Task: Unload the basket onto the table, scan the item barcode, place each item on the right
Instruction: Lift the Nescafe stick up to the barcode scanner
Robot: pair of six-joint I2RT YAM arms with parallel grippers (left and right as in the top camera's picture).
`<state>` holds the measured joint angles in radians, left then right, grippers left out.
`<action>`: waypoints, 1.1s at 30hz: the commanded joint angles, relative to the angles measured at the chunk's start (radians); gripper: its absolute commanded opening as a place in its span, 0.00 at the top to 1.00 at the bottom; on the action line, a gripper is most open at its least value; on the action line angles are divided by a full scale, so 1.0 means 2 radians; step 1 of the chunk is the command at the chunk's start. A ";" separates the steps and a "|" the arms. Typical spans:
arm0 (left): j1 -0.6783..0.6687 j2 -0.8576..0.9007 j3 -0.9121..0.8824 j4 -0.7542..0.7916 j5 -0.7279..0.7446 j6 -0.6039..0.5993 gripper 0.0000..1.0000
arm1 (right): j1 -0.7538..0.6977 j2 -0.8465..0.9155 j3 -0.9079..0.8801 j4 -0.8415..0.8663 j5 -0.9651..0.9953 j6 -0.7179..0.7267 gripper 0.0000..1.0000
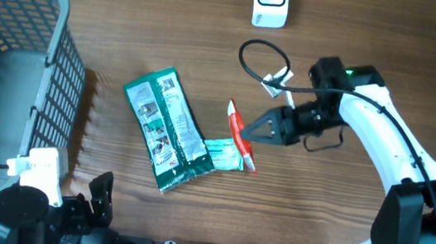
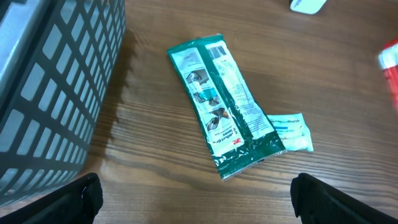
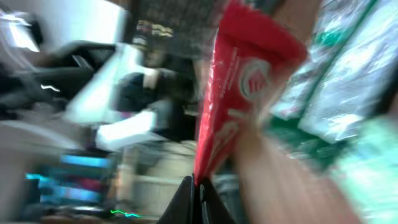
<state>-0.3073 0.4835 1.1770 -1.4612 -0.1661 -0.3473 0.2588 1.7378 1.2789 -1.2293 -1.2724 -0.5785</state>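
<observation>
Clamped shut on the slim red plastic sachet (image 1: pixel 239 133) just beside the long green foil packet (image 1: pixel 165 128), the right gripper (image 1: pixel 252 131) should lift steadily, keeping the sachet's barcode uncovered.

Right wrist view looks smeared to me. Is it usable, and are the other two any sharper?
Right wrist: heavy motion blur, so only the red packet pinched in the right gripper reads, and its print is illegible. Overhead: sharp, with even light and soft shadows beside the basket. Left wrist: crisp on the green packet, with a slight sheen on its wrapper; the right edge is soft.
</observation>
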 commanded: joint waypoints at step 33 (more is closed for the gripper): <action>0.002 0.000 0.000 0.001 0.001 -0.004 0.00 | 0.001 0.338 0.314 0.730 0.607 0.094 0.96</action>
<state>-0.3073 0.4854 1.1770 -1.4624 -0.1661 -0.3473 0.2588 2.4115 1.8568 0.2661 -0.1349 -0.3912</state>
